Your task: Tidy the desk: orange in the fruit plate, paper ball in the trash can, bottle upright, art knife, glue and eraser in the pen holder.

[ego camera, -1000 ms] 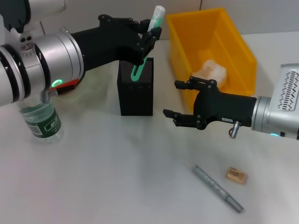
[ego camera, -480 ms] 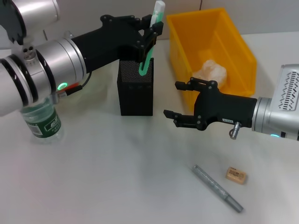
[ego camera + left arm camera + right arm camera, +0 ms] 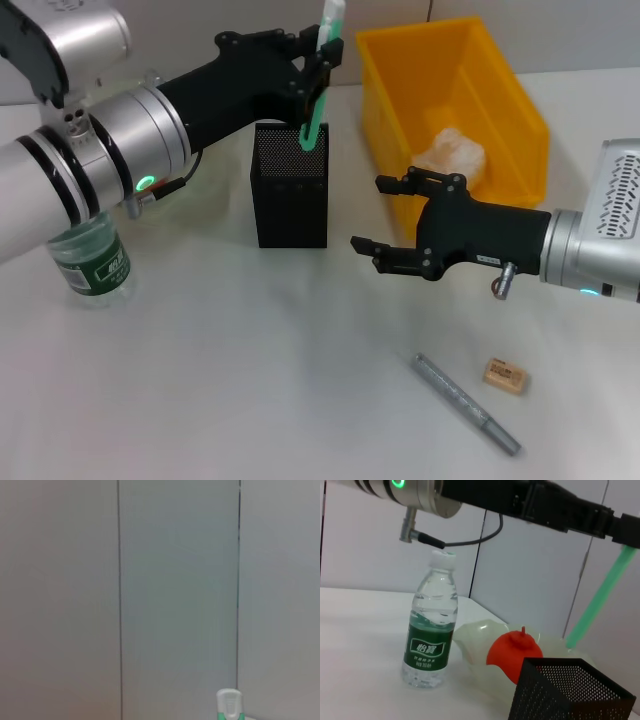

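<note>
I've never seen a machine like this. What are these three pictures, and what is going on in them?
It is a robot with two arms, each ending in a pincer. One picture comes from its head, looking down at the desk; the other two from cameras on its wrists. The left pincer holds a green art knife upright over a black mesh pen holder. The right pincer hovers open and empty beside a yellow bin with a paper ball inside. On the desk lie a grey glue stick and an eraser. A water bottle stands upright near an orange on a plate.

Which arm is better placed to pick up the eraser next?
Right. The right gripper is open and hangs near the eraser; the left gripper is shut on the art knife above the holder.
</note>
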Controlling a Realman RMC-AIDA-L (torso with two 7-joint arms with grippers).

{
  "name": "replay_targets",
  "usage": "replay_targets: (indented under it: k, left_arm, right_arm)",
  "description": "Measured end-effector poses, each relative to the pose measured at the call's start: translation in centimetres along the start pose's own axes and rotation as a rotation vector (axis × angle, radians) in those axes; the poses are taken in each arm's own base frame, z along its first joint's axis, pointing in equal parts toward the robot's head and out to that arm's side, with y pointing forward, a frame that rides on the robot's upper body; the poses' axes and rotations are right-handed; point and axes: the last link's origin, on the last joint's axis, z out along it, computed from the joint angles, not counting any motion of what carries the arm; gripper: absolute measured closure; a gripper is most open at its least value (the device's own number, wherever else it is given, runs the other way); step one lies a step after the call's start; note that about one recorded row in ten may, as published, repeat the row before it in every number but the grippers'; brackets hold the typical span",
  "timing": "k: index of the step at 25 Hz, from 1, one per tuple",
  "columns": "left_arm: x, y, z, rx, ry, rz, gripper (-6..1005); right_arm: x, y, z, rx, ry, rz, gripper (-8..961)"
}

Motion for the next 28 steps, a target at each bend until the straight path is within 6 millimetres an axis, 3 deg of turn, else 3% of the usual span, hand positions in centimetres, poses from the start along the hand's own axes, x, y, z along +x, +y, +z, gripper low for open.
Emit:
replay_targets:
  k: [14, 28]
  left_arm:
    - [-3.0, -1.6, 0.5, 0.060, 0.004, 0.010, 808]
    - [-4.5, -2.2, 1.5, 0.065, -0.065, 0.001, 761]
  right_arm:
    - [-0.1, -0.1, 0.1, -0.001, -0.002, -0.002, 186]
    - [-0.1, -0.1, 0.0, -0.001, -0.001, -0.002, 186]
